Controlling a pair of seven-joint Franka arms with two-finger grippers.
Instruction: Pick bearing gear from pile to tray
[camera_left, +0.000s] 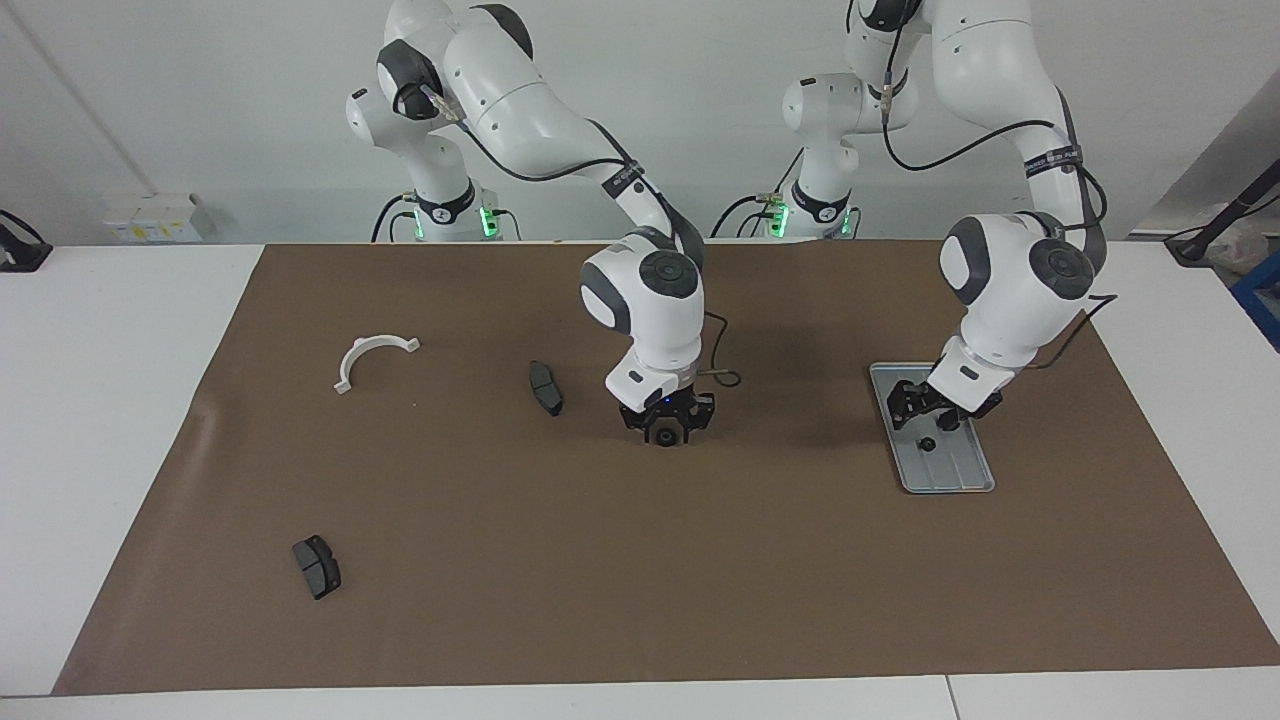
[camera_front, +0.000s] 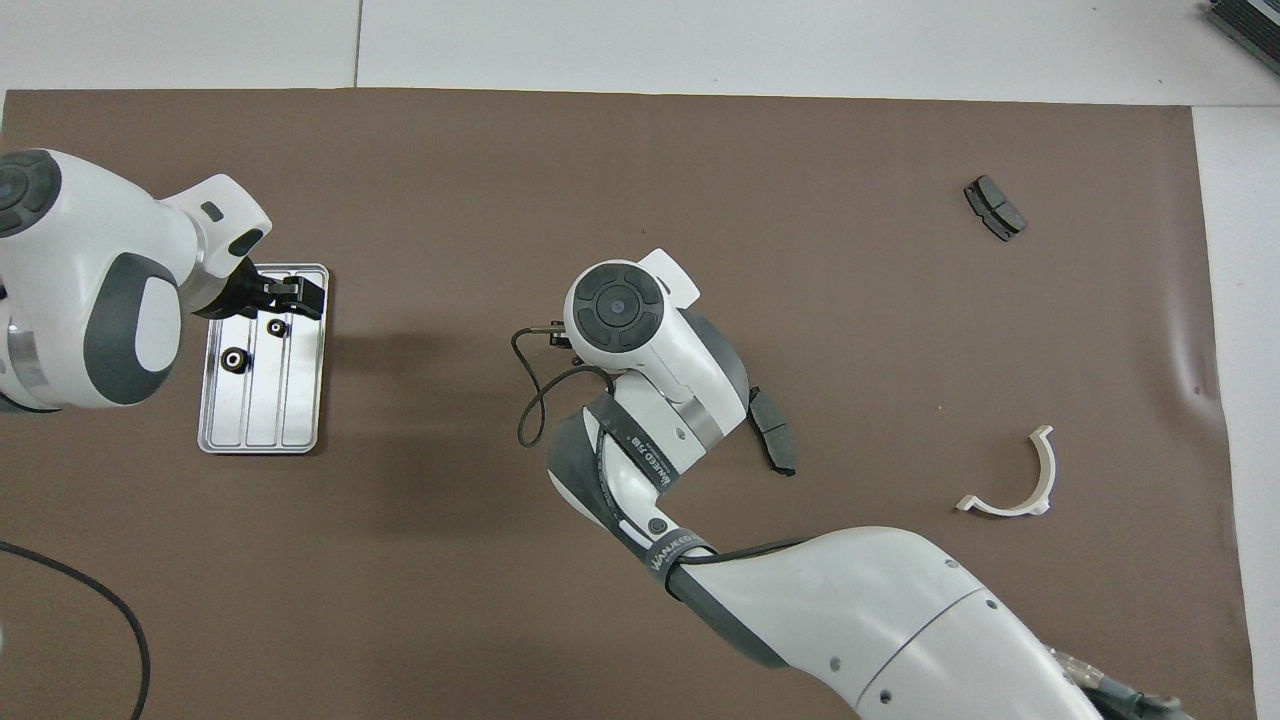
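The silver tray (camera_left: 960, 478) (camera_front: 300, 420) lies toward the left arm's end of the brown mat. Two black round gears (camera_front: 278, 327) (camera_front: 235, 360) lie in it; one shows in the facing view (camera_left: 927, 443). My left gripper (camera_left: 925, 408) (camera_front: 290, 296) hangs open and empty just above the tray, over the gear farther from the robots. My right gripper (camera_left: 665, 428) is down at the mat's middle, with another black gear (camera_left: 664, 437) right at its tip. In the overhead view its own wrist hides it.
A dark grey pad (camera_left: 545, 388) (camera_front: 775, 430) lies beside the right gripper. A white half-ring bracket (camera_left: 375, 355) (camera_front: 1015, 480) and a second pad (camera_left: 316, 566) (camera_front: 995, 208) lie toward the right arm's end. A black cable (camera_front: 535, 390) loops off the right wrist.
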